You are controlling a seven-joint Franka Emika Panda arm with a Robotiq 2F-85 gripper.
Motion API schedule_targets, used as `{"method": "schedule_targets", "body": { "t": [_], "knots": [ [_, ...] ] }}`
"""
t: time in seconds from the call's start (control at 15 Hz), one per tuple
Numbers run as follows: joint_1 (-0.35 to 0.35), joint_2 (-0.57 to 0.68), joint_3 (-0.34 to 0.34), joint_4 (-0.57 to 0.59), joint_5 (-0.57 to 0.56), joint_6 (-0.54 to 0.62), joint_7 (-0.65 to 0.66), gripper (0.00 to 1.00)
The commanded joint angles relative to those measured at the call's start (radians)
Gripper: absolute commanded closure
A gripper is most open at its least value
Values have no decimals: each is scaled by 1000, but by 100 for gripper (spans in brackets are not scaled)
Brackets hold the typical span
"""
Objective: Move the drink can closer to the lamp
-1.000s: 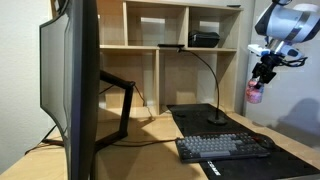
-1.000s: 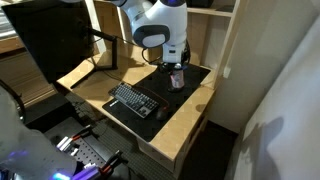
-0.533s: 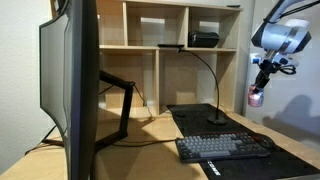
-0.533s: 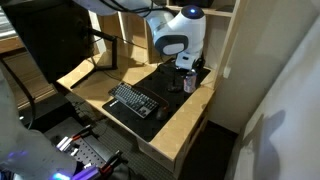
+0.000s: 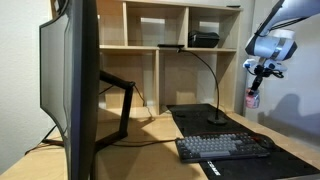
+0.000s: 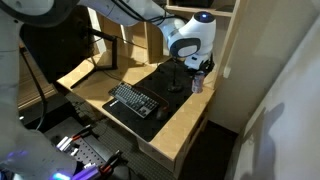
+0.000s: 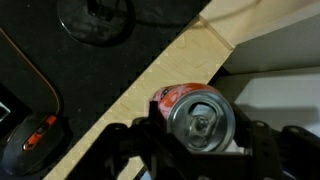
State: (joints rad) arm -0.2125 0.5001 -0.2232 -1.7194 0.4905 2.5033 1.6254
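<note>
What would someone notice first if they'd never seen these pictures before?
The large black monitor fills the near left of an exterior view. At the far right the gripper holds a slim pink-red drink can above the edge of the wooden desk; the wrist view looks straight down on its silvery top. Between them a thin black gooseneck lamp stands behind a dark keyboard.

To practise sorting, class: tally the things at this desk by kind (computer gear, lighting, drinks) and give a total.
Computer gear: 3 (large black monitor, black keyboard, black mouse)
Lighting: 1 (thin black gooseneck lamp)
Drinks: 1 (slim pink-red drink can)
Total: 5
</note>
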Motion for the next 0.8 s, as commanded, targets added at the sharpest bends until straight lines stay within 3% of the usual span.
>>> {"method": "schedule_targets", "body": {
  "t": [0.0,0.4,0.73],
  "knots": [
    [9,125,0,113,-42,-26,141,59],
    [-5,346,29,406,-43,-28,397,59],
    [-15,479,41,550,-78,-19,520,59]
  ]
}}
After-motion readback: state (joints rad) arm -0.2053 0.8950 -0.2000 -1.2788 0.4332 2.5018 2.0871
